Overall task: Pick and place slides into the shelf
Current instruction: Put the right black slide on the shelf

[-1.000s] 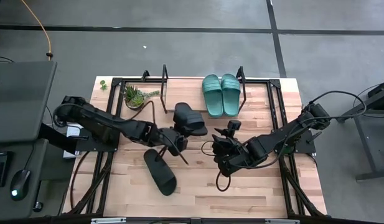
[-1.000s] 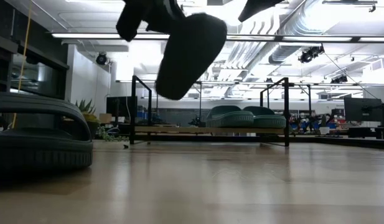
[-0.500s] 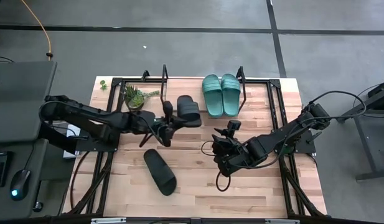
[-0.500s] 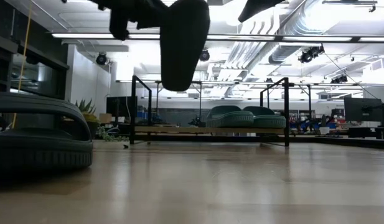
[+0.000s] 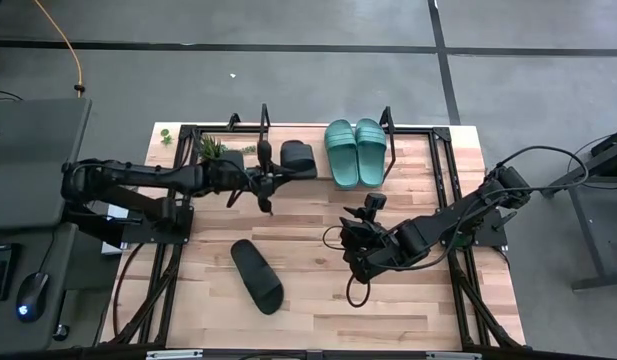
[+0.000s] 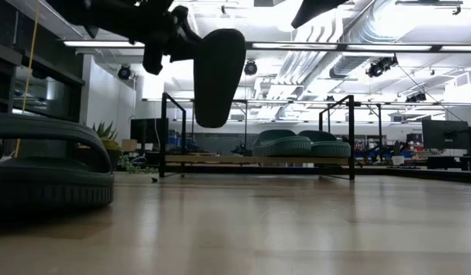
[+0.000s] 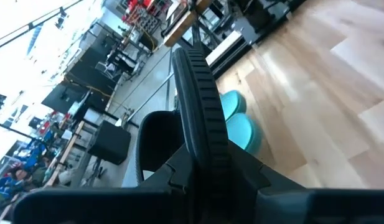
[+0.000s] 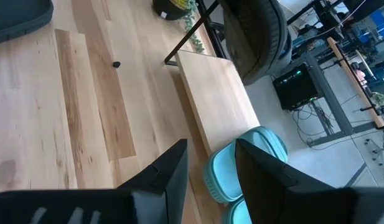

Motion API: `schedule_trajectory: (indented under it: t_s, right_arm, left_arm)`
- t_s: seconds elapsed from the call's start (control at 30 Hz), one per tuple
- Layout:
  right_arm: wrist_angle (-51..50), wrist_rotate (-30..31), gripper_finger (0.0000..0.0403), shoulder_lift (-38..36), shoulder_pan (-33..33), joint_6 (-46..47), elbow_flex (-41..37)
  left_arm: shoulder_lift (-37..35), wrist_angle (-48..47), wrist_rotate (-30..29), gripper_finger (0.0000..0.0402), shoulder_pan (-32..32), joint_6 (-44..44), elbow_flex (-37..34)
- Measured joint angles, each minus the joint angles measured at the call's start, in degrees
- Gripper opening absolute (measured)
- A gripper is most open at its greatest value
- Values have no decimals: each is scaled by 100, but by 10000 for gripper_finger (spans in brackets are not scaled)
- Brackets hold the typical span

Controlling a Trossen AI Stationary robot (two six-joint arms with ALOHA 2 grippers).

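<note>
Over the wooden tabletop, left end effector clamped on a black slide (ridged sole edge), right end effector apart.

Even overhead light; soft shadows on the worktop. Low view: ceiling strip lights glare, nearest black slide blurred and backlit.

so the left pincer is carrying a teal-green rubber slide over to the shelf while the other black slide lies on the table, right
Not quite: the slide in the left pincer is a black rubber slide sandal, not teal-green. The high view shows both teal-green rubber slides already on the wooden shelf with black wire frames. The other black slide does lie on the table.
</note>
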Motion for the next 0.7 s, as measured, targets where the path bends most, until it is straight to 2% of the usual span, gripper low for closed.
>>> schedule_trajectory:
  t_s: [0.7]
  right_arm:
    - [75, -164, 122, 2, -6, 25, 0]
  left_arm:
    - [177, -284, 1566, 48, 1680, -49, -7]
